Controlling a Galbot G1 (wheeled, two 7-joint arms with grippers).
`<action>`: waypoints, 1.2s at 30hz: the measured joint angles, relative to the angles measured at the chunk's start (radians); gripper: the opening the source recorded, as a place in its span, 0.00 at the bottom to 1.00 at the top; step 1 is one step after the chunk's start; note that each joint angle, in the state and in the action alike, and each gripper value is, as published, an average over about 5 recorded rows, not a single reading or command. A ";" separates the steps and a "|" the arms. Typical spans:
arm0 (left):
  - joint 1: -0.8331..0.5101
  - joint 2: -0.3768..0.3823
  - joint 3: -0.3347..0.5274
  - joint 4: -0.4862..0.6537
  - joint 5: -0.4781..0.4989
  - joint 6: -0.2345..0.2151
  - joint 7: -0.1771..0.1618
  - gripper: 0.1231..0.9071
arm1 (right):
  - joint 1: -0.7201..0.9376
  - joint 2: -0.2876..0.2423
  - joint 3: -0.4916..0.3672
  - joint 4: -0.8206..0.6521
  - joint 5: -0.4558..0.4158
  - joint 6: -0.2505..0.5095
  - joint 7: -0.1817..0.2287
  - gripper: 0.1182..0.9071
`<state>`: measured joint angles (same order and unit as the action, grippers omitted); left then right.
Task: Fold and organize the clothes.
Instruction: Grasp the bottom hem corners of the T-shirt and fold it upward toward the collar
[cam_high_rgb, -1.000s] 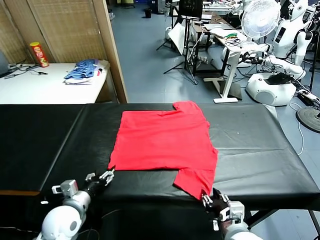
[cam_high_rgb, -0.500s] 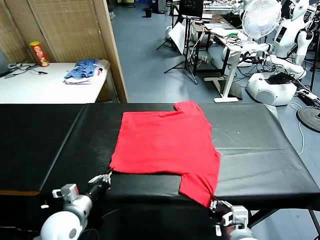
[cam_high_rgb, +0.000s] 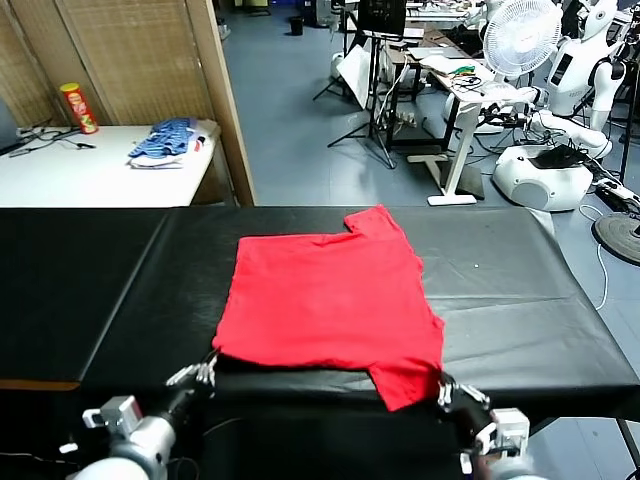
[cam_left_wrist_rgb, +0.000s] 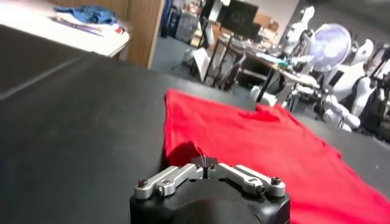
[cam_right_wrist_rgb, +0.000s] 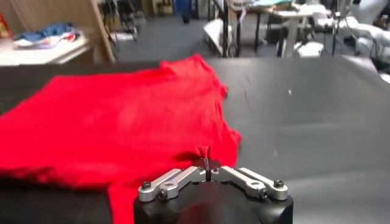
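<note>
Now both sets of fingers are clenched on the red T-shirt (cam_high_rgb: 325, 302): the left gripper (cam_high_rgb: 207, 368) pinches its near left hem corner, where a second ago its fingers stood spread just short of the cloth, and the right gripper (cam_high_rgb: 444, 388) grips the near sleeve, as it did before. In the left wrist view a small peak of red cloth rises between the closed fingers (cam_left_wrist_rgb: 183, 175); in the right wrist view a similar tuft stands at the fingers (cam_right_wrist_rgb: 242, 175). The near edge has slid toward the worktop's (cam_high_rgb: 520, 300) front rim since then, so I judge both corners secured and the lift already begun. Only the shirt's far part lies on the worktop, its near edge held up by both grippers; the shirt is plain side up, long axis running left to right, its far sleeve pointing toward the back edge.
</note>
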<state>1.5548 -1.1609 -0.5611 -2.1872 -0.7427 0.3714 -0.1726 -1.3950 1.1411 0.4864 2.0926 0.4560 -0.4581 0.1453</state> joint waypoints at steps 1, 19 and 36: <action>-0.024 0.000 0.006 0.012 0.005 0.000 -0.001 0.00 | 0.028 -0.007 -0.007 -0.023 0.000 0.003 -0.002 0.00; -0.317 0.028 0.130 0.268 0.163 -0.011 -0.003 0.00 | 0.359 -0.012 -0.135 -0.366 -0.033 0.039 -0.152 0.10; -0.235 0.025 0.113 0.230 0.186 0.005 0.000 0.76 | 0.082 -0.064 -0.024 -0.105 -0.041 -0.031 -0.117 0.83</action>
<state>1.3195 -1.1357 -0.4485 -1.9574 -0.5572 0.3763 -0.1730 -1.3134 1.0775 0.4629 1.9873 0.4154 -0.4888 0.0287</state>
